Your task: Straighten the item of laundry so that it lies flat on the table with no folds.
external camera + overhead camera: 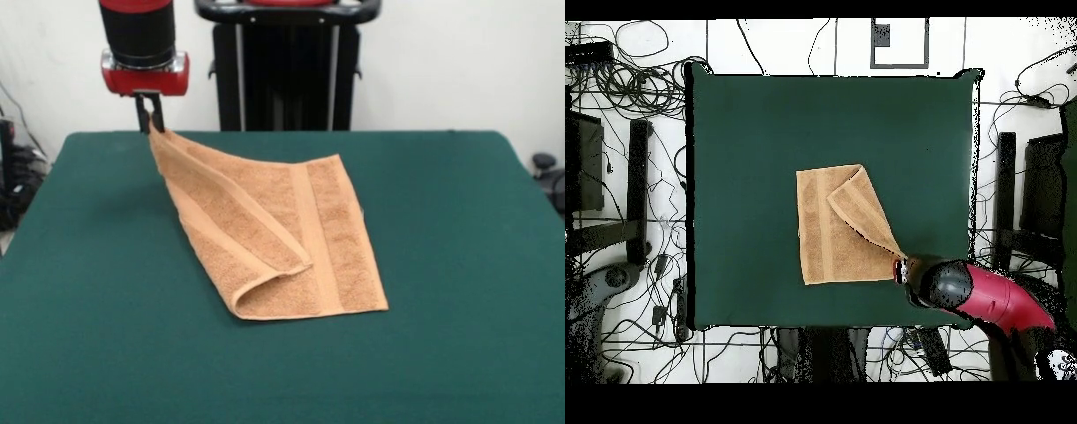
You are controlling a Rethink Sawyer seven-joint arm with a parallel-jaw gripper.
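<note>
The orange-tan towel (291, 238) lies on the dark green table (459, 265), partly folded over itself. One corner is lifted up toward the far left, and a flap drapes down from it across the flat part. A woven band runs along the flat part. My gripper (150, 124) is shut on that raised corner, above the table's far left in the front view. In the overhead view the towel (830, 235) sits right of centre and my gripper (903, 268) holds its corner near the lower right. The white tag is not visible.
The robot's black pedestal (287, 66) stands behind the table's far edge. Cables and black stands (635, 190) lie on the floor around the table in the overhead view. The red arm (995, 300) reaches in over the table's lower right corner.
</note>
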